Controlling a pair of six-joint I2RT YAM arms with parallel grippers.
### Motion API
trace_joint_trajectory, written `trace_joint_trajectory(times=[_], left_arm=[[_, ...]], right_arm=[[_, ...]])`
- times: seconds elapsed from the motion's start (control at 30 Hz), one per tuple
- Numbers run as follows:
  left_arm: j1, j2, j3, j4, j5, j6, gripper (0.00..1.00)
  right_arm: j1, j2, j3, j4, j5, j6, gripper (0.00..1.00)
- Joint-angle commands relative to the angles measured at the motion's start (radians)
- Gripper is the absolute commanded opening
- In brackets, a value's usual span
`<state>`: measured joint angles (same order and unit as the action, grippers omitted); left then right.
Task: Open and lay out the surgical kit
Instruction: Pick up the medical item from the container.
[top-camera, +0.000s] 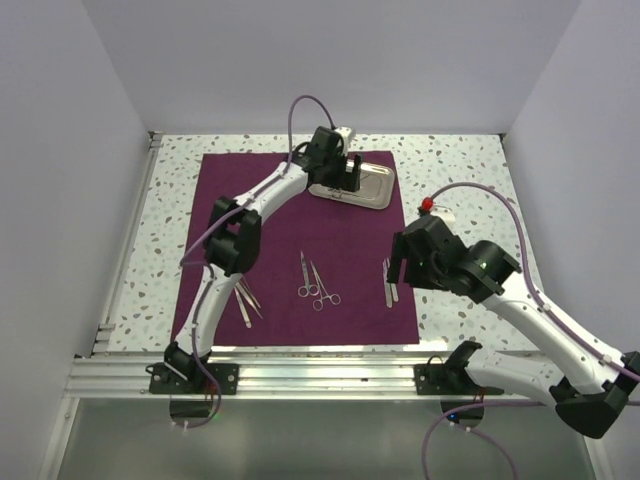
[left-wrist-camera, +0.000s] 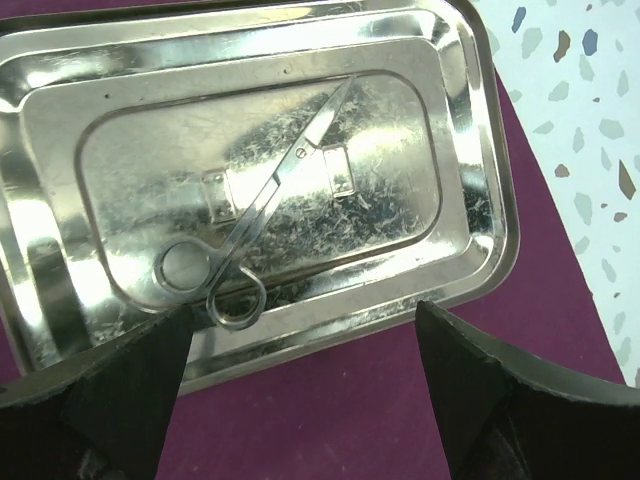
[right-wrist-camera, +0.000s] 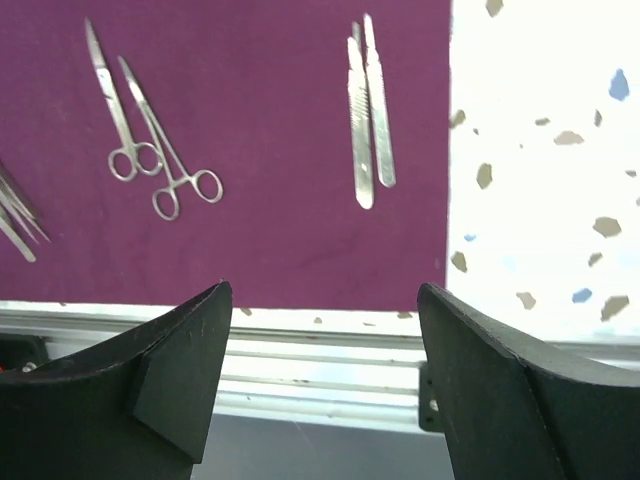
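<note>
The dark purple cloth (top-camera: 340, 240) lies spread flat on the table. The steel tray (top-camera: 375, 188) sits at its far edge and holds one pair of ring-handled scissors (left-wrist-camera: 265, 210). My left gripper (top-camera: 348, 176) hangs open over the tray's near rim (left-wrist-camera: 330, 330), holding nothing. On the cloth lie scissors (top-camera: 303, 275) and forceps (top-camera: 322, 288) side by side, tweezers (top-camera: 247, 300) at the near left, and two slim flat silver tools (top-camera: 390, 283) at the near right. My right gripper (top-camera: 397, 270) is open and empty high above the table.
The speckled table top (top-camera: 460, 180) borders the cloth on all sides. An aluminium rail (top-camera: 320, 375) runs along the near edge and shows below the right fingers (right-wrist-camera: 500, 370). White walls close in the left, back and right.
</note>
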<state>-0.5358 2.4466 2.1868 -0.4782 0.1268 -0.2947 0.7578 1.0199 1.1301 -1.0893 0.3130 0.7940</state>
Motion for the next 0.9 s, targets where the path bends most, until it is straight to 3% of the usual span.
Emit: trace_joint_trajectory(times=[0.0, 0.37, 0.87], left_arm=[[-0.033, 0.035, 0.08, 0.111, -0.044, 0.035, 0.96], [-0.07, 0.166, 0.174, 0.193, -0.165, 0.06, 1.0], [-0.038, 0.215, 0.128, 0.15, -0.101, 0.045, 0.99]], right_arm=[[-0.002, -0.027, -0.03, -0.092, 0.026, 0.071, 0.78], [-0.002, -0.122, -0.13, -0.133, 0.008, 0.165, 0.76], [-0.002, -0.092, -0.151, -0.075, -0.025, 0.128, 0.74]])
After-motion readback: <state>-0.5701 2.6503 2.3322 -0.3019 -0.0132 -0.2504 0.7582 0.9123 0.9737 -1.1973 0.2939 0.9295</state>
